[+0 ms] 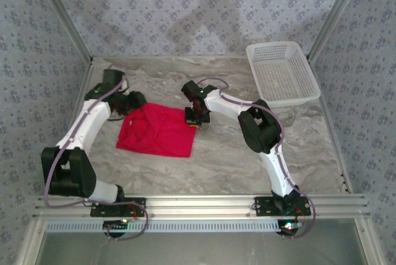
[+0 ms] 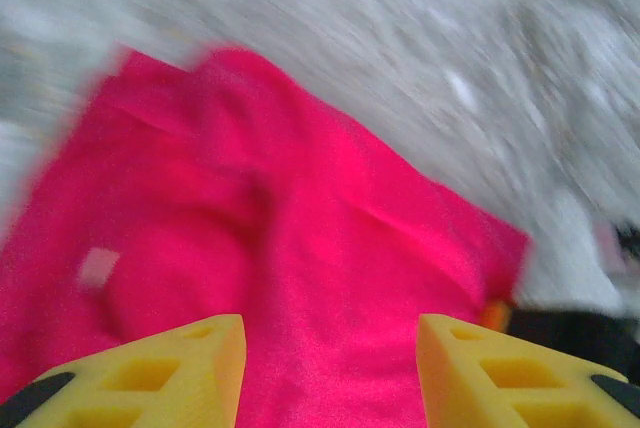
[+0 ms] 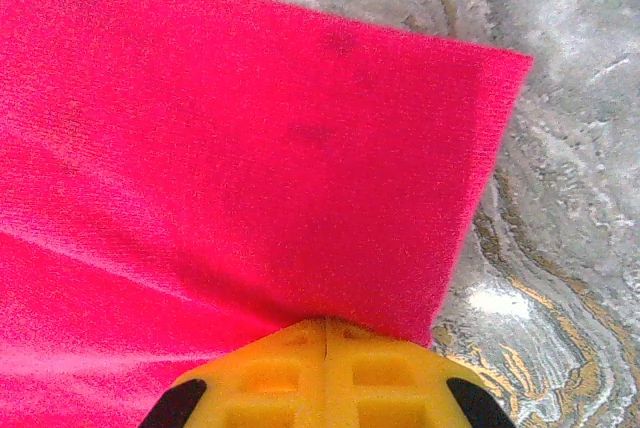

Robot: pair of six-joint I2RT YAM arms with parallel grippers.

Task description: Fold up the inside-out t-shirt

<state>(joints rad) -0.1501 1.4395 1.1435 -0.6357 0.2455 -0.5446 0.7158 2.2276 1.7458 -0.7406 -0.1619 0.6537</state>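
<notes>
Fold in progress, as I judge it. The inside-out t-shirt [image 1: 158, 132] lies as a flat, rough rectangle on the tabletop [image 1: 235, 153], left of centre, with its near edge free and tidy.

To do it well:
- Lift my left hand [image 2: 330, 333] straight up so the fingers don't drag the layers.
- Keep my right hand [image 3: 325, 323] low and the cloth taut.
- Match edge to edge on the next fold.

Left hand: fingers moderately apart, nothing between them. It hovers over the shirt's far-left corner, with cloth spread beneath and ahead.

Right hand: closed tight at the shirt's far-right edge. The cloth runs right into the tips, which reads as a pinch on the edge.

Farther right, well apart from the shirt: a white lattice basket [image 1: 281, 73].
</notes>
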